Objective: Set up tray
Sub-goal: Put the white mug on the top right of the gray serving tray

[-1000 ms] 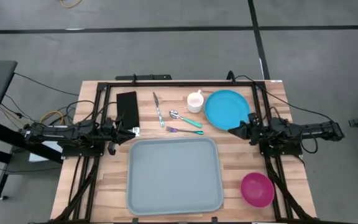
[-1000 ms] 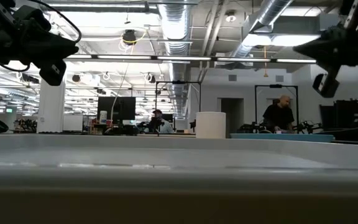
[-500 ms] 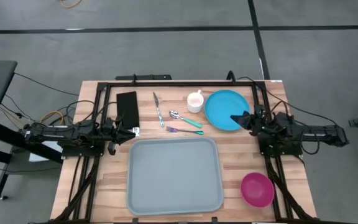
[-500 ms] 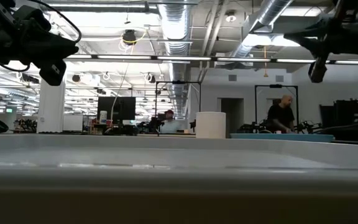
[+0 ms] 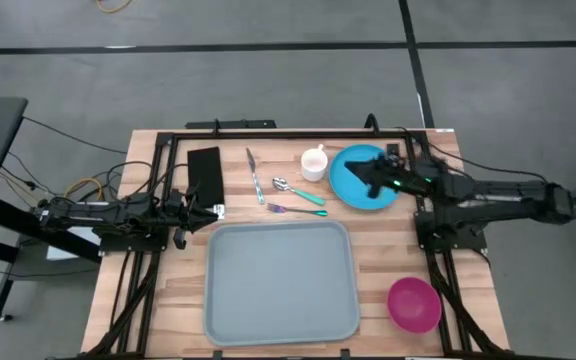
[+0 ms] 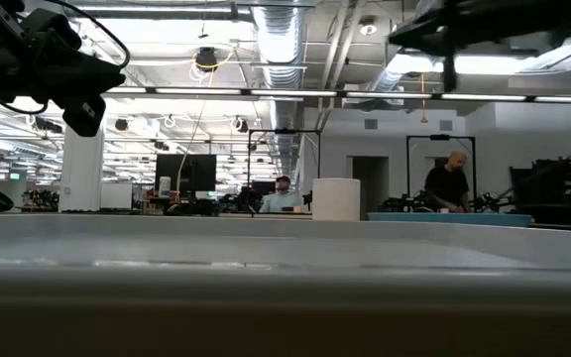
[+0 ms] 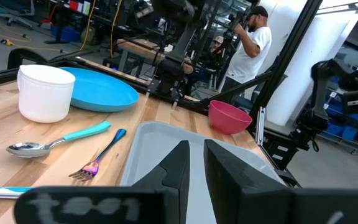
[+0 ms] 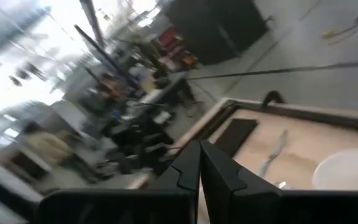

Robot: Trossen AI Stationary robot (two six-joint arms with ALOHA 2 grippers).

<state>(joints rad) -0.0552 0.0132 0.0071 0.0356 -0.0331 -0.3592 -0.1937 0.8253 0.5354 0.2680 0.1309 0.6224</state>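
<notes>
Eight things on the surface, one of each

One tray, plate, cup, bowl, napkin, knife, spoon, fork.

Two matte black jointed arms trailing dark cables, green light on the right arm

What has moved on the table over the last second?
The right claw swung from the table's right edge out over the round blue plate, narrow-gapped, holding nothing. The left claw stayed parked beside the large flat grey-blue plastic tray; tray, plate and other tableware are unmoved.
</notes>
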